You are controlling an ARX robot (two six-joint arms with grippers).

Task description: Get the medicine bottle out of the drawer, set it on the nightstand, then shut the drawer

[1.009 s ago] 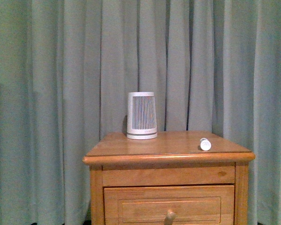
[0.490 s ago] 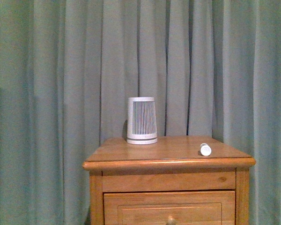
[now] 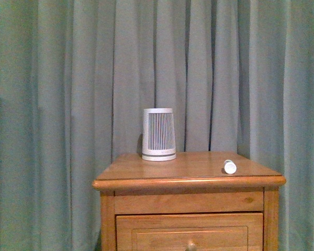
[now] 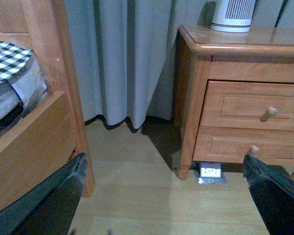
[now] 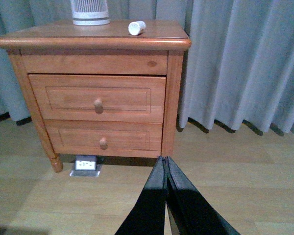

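**A:** So what's cut off or hard to see here?

**B:** Quite a bit. In the front view the drawer [image 3: 189, 231] is chopped by the frame edge, only the top of its knob is caught, and no arm is seen there at all. In the left wrist view the left hand [image 4: 161, 196] is shown only as two dark fingers at the corners, spread wide apart with nothing between them. The bottle isn't caught in that view, and the ribbed device [image 4: 233, 14] is clipped at the top. A bed [image 4: 19, 98] is partly seen off to one side, with checked fabric on it.

**A:** And the right one?

**B:** The right hand [image 5: 165, 169] is seen pinched together, fingers touching, nothing held. It's hanging well away from the desk [image 5: 93, 41], low, over the wood floor.

**A:** Bottle?

**B:** The bottle [image 3: 230, 167] is laid on its side on the desk top, near the right front corner, round white end turned toward the front camera. Tiny, plain white; no label can be made out. It's well apart from the ribbed device. The drawer is seen pushed flush, same as the lower drawer [image 5: 104, 139].
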